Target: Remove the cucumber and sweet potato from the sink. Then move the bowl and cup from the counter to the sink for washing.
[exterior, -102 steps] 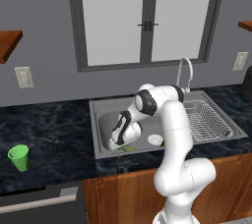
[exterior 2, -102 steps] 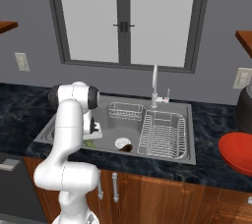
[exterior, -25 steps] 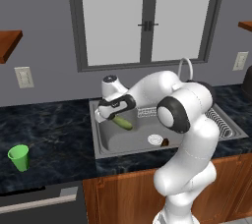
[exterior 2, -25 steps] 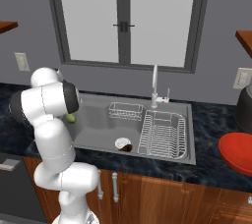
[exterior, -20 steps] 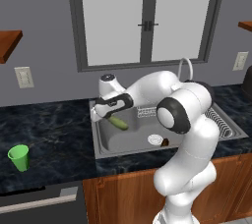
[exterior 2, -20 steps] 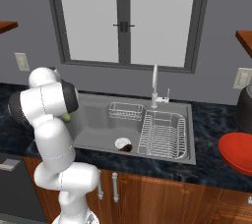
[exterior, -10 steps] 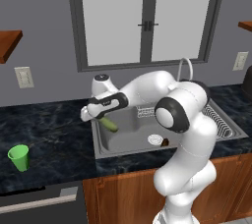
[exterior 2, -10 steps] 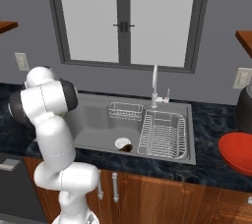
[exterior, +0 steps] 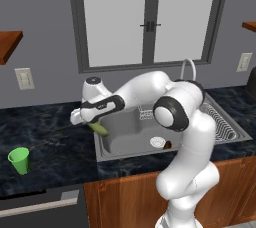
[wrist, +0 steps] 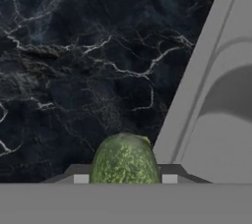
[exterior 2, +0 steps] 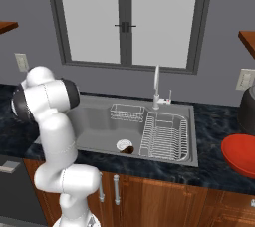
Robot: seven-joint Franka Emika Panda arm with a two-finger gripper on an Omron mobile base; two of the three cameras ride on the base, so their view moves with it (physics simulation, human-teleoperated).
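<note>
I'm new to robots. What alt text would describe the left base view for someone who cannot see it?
A white robot arm holds a cucumber in its end effector over the left rim of a steel sink. A green cup stands on the dark counter to the left.

arm: bent far leftward over the sink's (exterior: 107, 149) left rim
gripper (exterior: 94, 125): angled downward, jaws clamped on the cucumber (exterior: 99, 129)

Glossy dark marble counter (wrist: 74, 61), brushed steel sink (exterior 2: 94, 131), mottled waxy cucumber (wrist: 124, 161).
</note>
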